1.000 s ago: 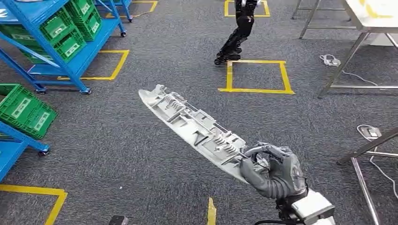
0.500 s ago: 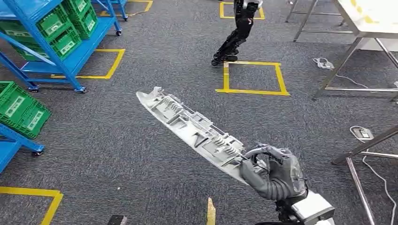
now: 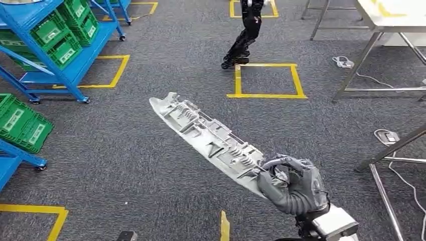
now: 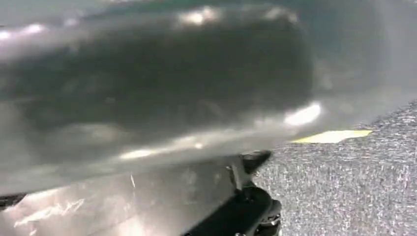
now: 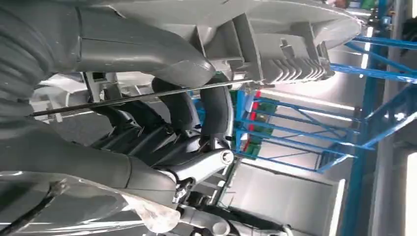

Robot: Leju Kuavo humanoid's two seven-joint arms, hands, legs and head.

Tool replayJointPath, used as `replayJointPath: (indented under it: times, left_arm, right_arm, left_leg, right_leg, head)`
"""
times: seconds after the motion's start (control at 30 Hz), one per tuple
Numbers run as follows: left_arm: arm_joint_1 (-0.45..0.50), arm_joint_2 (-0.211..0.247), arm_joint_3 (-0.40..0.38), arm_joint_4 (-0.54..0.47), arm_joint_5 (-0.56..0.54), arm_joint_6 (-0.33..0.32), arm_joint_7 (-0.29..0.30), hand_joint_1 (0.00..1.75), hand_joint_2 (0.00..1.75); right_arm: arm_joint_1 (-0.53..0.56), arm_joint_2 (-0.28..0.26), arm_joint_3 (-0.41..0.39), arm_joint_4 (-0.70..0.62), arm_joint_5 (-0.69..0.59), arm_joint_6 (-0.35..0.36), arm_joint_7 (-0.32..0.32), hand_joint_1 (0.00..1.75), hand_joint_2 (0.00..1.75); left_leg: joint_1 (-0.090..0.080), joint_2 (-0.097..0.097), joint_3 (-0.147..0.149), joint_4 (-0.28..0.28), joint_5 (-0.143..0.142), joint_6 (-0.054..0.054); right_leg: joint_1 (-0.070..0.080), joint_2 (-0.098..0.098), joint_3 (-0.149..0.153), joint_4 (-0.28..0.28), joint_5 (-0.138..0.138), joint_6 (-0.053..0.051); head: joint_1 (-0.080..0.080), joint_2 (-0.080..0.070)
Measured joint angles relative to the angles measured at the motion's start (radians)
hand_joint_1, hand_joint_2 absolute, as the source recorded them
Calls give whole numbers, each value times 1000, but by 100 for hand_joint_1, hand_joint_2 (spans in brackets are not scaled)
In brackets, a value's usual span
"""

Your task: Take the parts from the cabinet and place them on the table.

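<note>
My right hand [image 3: 294, 188] grips one end of a long white plastic part [image 3: 206, 135] with ribs and clips on its upper face. The part sticks out up and to the left, held in the air above the grey carpet. In the right wrist view the dark fingers [image 5: 182, 105] curl around the part's [image 5: 275, 29] ribbed edge and a thin metal rod. The left wrist view shows a blurred grey mass [image 4: 147, 88] close to the lens over carpet; how the left hand's fingers lie cannot be made out.
A blue wheeled rack [image 3: 75, 65] with green crates [image 3: 65, 30] stands at the far left, another green crate [image 3: 22, 125] nearer. A metal-legged table [image 3: 397, 17] is at the far right, table legs [image 3: 387, 155] and a cable close by. Another robot's legs [image 3: 243, 35] stand beside a yellow tape square [image 3: 265, 80].
The whole picture has shifted, so the camera has moved; the rack and tape square sit further left. The right hand still holds the part the same way.
</note>
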State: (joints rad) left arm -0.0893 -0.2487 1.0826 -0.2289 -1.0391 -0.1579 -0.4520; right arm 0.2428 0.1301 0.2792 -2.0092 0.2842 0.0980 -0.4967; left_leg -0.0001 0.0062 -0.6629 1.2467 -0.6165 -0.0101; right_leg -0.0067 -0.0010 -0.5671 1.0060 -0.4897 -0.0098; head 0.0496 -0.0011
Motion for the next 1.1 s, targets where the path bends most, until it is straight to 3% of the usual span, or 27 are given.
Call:
replayJointPath:
  times: [0.03, 0.07, 0.1, 0.2, 0.23, 0.3, 0.4, 0.43, 0.5, 0.53, 0.57, 0.6, 0.63, 0.7, 0.73, 0.83, 0.9, 0.93, 0.97, 1.03, 1.07, 1.1]
  left_arm:
    - [0, 0, 0, 0, -1, 0, 0, 0, 0]
    - [1, 0, 0, 0, -1, 0, 2, 0, 0]
    - [1, 0, 0, 0, -2, 0, 2, 0, 0]
    - [0, 0, -1, 0, -8, 0, 2, 0, 0]
    - [-2, 0, -1, 0, -9, 0, 2, 0, 0]
    - [-5, 0, -1, 0, -10, -1, 3, 0, 0]
    - [-6, -1, -1, 0, -10, -1, 3, 0, 0]
    - [-8, -2, -1, 0, -11, -2, 3, 0, 0]
    - [-8, -2, -1, 0, -11, -3, 3, 0, 0]
    - [-8, -2, -1, 0, -11, -3, 3, 0, 0]
    - [-8, -2, -1, 0, -11, -3, 3, 0, 0]
    - [-8, -2, -1, 0, -11, -3, 3, 0, 0]
    - [-9, -2, -1, 0, -11, -3, 3, 0, 0]
    - [-10, -3, -2, 0, -11, -3, 3, 0, 0]
    - [-10, -3, -2, 0, -11, -3, 3, 0, 0]
    - [-11, -3, -2, 0, -12, -4, 3, 0, 0]
    - [-13, -3, -2, 0, -13, -4, 3, 0, 0]
    - [-13, -3, -2, 0, -13, -5, 3, 0, 0]
    - [-14, -3, -2, 0, -13, -5, 3, 0, 0]
    - [-14, -3, -2, 0, -13, -5, 3, 0, 0]
    - [-14, -3, -2, 0, -13, -6, 3, 0, 0]
    - [-13, -3, -2, 0, -13, -6, 3, 0, 0]
  right_arm:
    - [0, 0, 0, 0, 0, 0, 0, 175, 175]
    - [2, 0, 0, 0, 0, 0, 0, 175, 175]
    - [3, 0, 0, 0, 0, 1, 0, 175, 175]
    - [1, 0, 0, 0, 0, 2, 0, 175, 175]
    - [1, 0, 0, 0, 0, 2, 0, 175, 175]
    - [-1, 0, 0, 0, 1, 2, 0, 175, 175]
    - [0, 0, 0, -1, 1, 3, 0, 175, 175]
    - [-2, 0, 0, -2, 1, 3, 0, 175, 175]
    - [-3, 0, 0, -2, 1, 3, 0, 175, 175]
    - [-4, 0, 0, -2, 1, 3, 0, 175, 175]
    - [-3, 0, 0, -2, 1, 3, 0, 175, 175]
    - [-3, 0, 0, -2, 1, 3, 0, 175, 175]
    - [-3, 0, 0, -2, 2, 3, 2, 175, 175]
    - [-5, 0, 0, -2, 2, 3, 1, 175, 175]
    - [-9, 0, 0, -2, 2, 3, 1, 175, 175]
    - [-10, 0, -1, -3, 2, 4, 1, 175, 175]
    - [-12, 0, -1, -3, 2, 4, 3, 175, 175]
    - [-13, 0, -2, -3, 2, 4, 3, 175, 175]
    - [-15, 0, -2, -3, 2, 4, 3, 175, 175]
    - [-16, 0, -2, -3, 2, 5, 3, 175, 175]
    - [-15, 0, -2, -3, 2, 5, 4, 175, 175]
    - [-15, 0, -2, -3, 2, 5, 5, 175, 175]
  left_leg:
    - [0, 0, -30, 65, -20, -2]
    - [0, 0, -39, 83, -13, -2]
    - [1, 0, -25, 53, 18, -2]
    - [1, -9, 93, -194, 144, 10]
    - [-3, -14, 108, -221, 131, 12]
    - [-4, -11, 104, -231, 128, 17]
    - [3, -7, 108, -248, 140, 37]
    - [3, -7, 108, -248, 141, 42]
    - [1, -3, 106, -248, 141, 44]
    - [1, -1, 106, -247, 141, 45]
    - [1, 1, 106, -247, 140, 45]
    - [1, 1, 107, -247, 140, 45]
    - [1, 1, 107, -246, 140, 44]
    - [2, 1, 111, -243, 136, 37]
    - [-1, 2, 109, -243, 134, 32]
    - [-5, 4, 103, -236, 135, 21]
    - [-1, 4, 101, -228, 122, 10]
    - [0, 2, 91, -201, 100, 6]
    - [0, 1, 65, -139, 63, 3]
    - [1, 1, -5, 15, -4, 0]
    - [1, 1, -29, 63, -12, 0]
    - [1, 1, -29, 63, 0, 2]
  right_leg:
    - [1, 1, 0, 0, 0, -1]
    - [1, 3, 1, 0, 0, -1]
    - [1, 5, 2, 0, 0, -1]
    - [1, 14, 8, 0, -1, 1]
    - [8, 15, 5, 4, -3, 5]
    - [5, 18, -5, 5, 2, 16]
    - [3, 14, -13, 14, -9, 32]
    - [3, 10, -32, 52, -37, 35]
    - [0, 10, -103, 207, -111, 41]
    - [0, 9, -138, 278, -137, 44]
    - [-1, 9, -156, 315, -138, 46]
    - [-2, 9, -149, 297, -115, 47]
    - [-4, 8, -117, 233, -74, 47]
    - [-7, -6, -21, 43, 10, 46]
    - [-3, -12, -4, 15, -18, 44]
    - [0, -2, -3, 10, -7, 32]
    - [-5, -2, 0, 3, -1, 19]
    - [-5, -1, 0, 3, -1, 13]
    - [-5, -1, 0, 3, -2, 6]
    - [-3, 1, 0, 3, -4, 3]
    - [-2, 3, 0, 4, -4, 2]
    - [-2, 5, 2, 4, -4, 2]
  head:
    - [-1, 0]
    - [0, 0]
    - [0, 0]
    - [0, 0]
    - [0, 0]
    - [2, 0]
    - [0, 0]
    - [5, 0]
    - [4, 0]
    - [5, 0]
    - [5, 0]
    - [5, 0]
    - [5, 0]
    - [5, 0]
    - [5, 0]
    - [1, 0]
    - [2, 0]
    - [0, 0]
    - [0, 0]
    - [0, 0]
    - [0, 0]
    - [0, 0]
